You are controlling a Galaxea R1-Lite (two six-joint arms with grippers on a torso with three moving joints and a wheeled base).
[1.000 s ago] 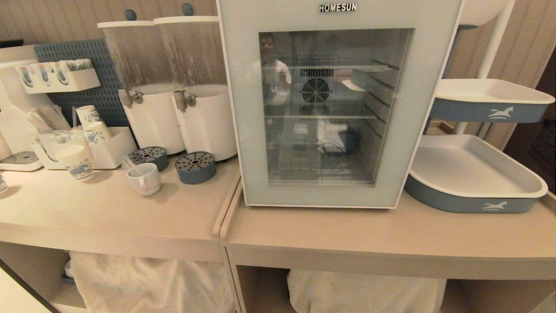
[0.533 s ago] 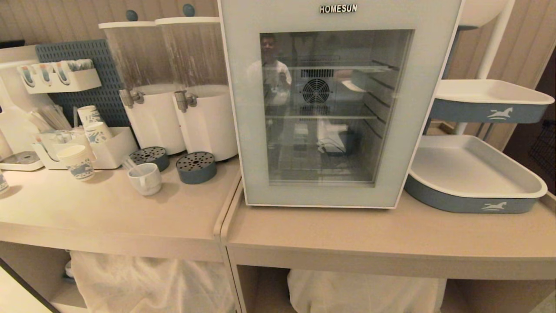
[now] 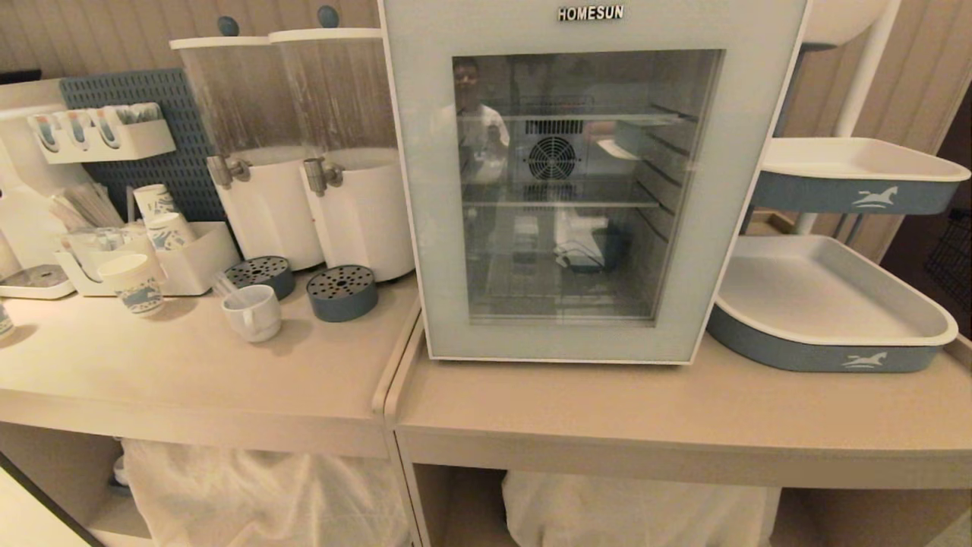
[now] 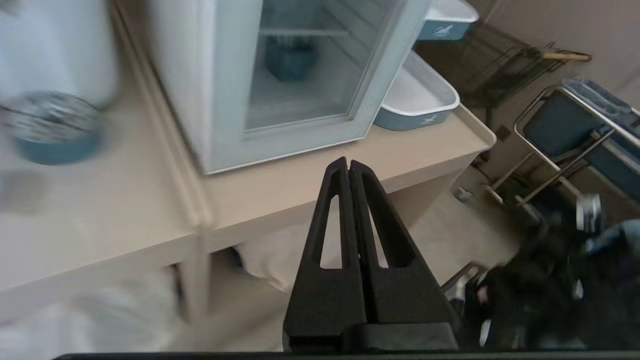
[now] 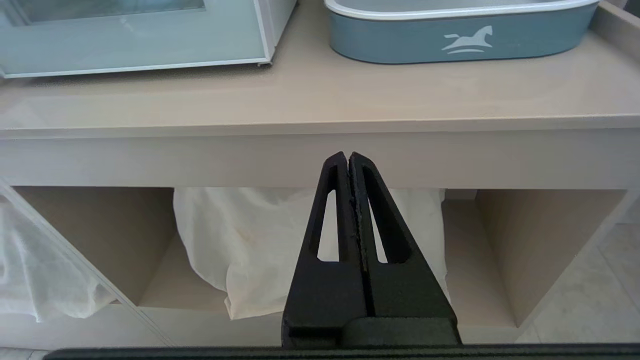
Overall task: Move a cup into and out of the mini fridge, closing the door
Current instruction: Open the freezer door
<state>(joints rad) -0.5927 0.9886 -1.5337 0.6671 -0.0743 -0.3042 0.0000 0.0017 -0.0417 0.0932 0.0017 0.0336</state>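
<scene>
While the mini fridge point(image 3: 592, 182) stands on the surface point(image 3: 607, 410) with its door point(image 3: 569, 190) closed, the cup point(image 3: 253, 312) sits well to its left, beside the drip trays, on the left arm's side. Left gripper point(image 4: 349, 167): fingers together, empty, before the surface edge, fridge corner ahead. Right gripper point(image 5: 348, 160): fingers together, low before the surface front.

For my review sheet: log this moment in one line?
door: shut | cup: on counter, untouched | left gripper: shut, empty | right gripper: shut, empty
</scene>
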